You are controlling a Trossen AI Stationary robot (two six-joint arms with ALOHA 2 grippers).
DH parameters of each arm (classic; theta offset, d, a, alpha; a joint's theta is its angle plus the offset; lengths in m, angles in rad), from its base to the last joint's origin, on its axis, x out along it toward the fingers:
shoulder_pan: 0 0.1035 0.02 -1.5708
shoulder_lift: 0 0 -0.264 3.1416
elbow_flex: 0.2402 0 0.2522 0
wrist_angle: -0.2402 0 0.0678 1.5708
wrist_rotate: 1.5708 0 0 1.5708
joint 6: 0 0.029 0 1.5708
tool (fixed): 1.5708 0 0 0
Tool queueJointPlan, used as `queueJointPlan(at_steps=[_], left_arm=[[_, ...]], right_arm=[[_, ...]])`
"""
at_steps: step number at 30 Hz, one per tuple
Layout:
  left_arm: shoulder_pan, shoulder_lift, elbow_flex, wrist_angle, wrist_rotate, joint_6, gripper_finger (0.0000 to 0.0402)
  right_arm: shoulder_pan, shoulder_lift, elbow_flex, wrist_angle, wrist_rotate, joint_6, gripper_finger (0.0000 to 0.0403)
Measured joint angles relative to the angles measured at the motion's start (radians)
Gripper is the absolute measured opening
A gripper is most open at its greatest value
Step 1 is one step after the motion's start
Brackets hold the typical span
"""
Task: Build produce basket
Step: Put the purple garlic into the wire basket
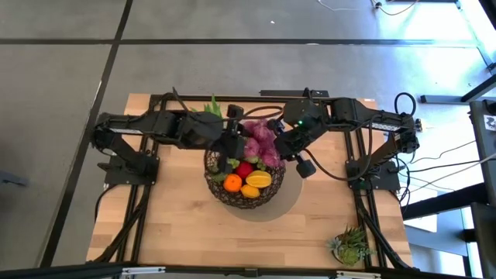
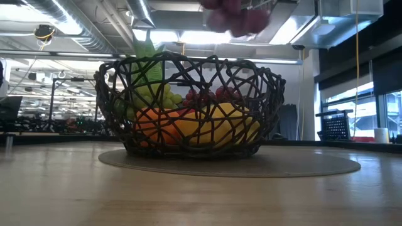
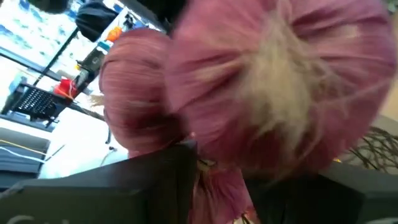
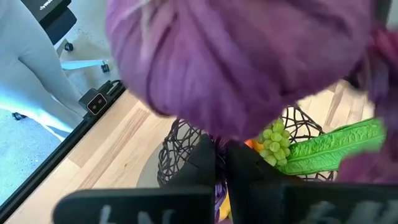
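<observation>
ok, high view: wire basket (image 1: 245,198) sits mid-table on a grey round mat (image 1: 290,203), holding an orange (image 1: 232,183), a red apple (image 1: 244,170) and a yellow mango (image 1: 258,179). both arms meet over its far rim. right gripper (image 1: 280,144) pinches one side of a purple bunch of onion-like bulbs (image 1: 260,138) held above the basket, left gripper is part open beside it. green leafy stalk (image 1: 212,105) pokes out at the far left of the rim. succulent plant (image 1: 350,245) stands near right, well apart.

low view: basket upright on the mat; green grapes (image 2: 149,95), orange and mango show through the mesh. purple bunch hangs at the top edge, clear of the rim.

left wrist view: dark fingers (image 3: 163,175) stand apart close to two purple-red bulbs.

right wrist view: fingers (image 4: 205,163) fully closed on the bunch's thin skin; grapes and leafy stalk lie in the basket beyond.
</observation>
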Motion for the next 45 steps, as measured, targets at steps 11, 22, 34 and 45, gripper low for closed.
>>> queueJointPlan(at_steps=[11, 22, 34, 45], left_arm=[[0.003, 0.045, 0.0, 0.019, -0.005, 0.032, 0.0112], [0.007, 0.053, -0.002, 0.041, -0.024, 0.019, 0.0112], [0.028, 0.036, -0.003, 0.069, -0.07, -0.091, 0.0112], [0.028, 0.03, -0.003, 0.133, -0.032, -0.062, 0.0112]], right_arm=[[0.0, 0.0, 0.0, -0.004, 0.0, 0.001, 0.0003], [0.0, -0.001, -0.001, -0.008, 0.002, 0.002, 0.0003], [-0.001, -0.001, 0.001, -0.005, 0.007, -0.049, 0.0003], [0.001, 0.0, 0.001, 0.004, -0.002, -0.06, 0.0003]])
